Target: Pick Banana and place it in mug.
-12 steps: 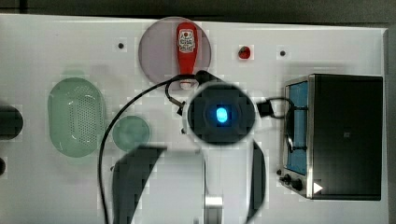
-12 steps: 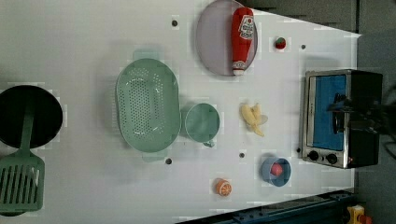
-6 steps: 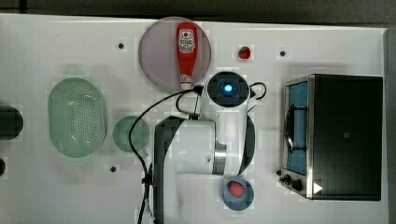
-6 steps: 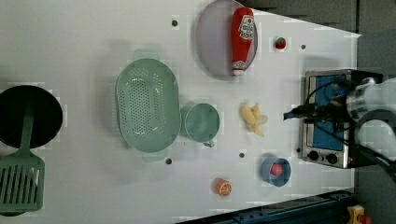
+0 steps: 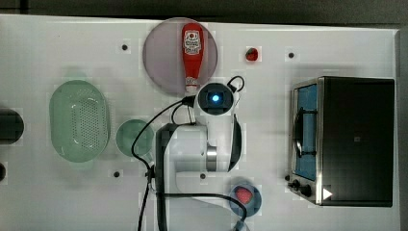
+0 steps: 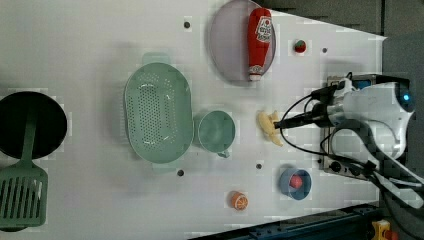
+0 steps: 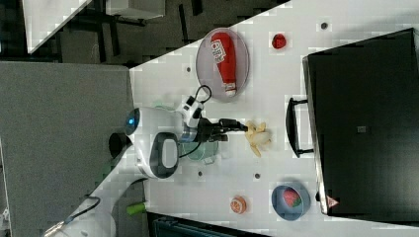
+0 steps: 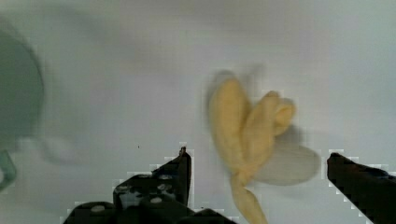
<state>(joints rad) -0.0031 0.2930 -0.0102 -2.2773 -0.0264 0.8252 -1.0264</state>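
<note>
A robot lab bench dressed as a toy kitchen: a white tabletop (image 6: 100, 200) with bolt holes carries a Franka arm (image 7: 153, 143) trailing black cables. Around its claw (image 7: 237, 127) lie play props: a toaster oven (image 5: 353, 139), a ketchup bottle (image 5: 192, 53) on a plate (image 5: 161, 57), a green colander (image 6: 157, 112), a spatula (image 6: 22, 190).

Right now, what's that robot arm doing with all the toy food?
The robot arm is going after the banana. Its gripper is open with a finger on each side of the banana, which lies on the white table, not lifted yet. The teal mug it should go into stands empty beside the green perforated basket.
</note>
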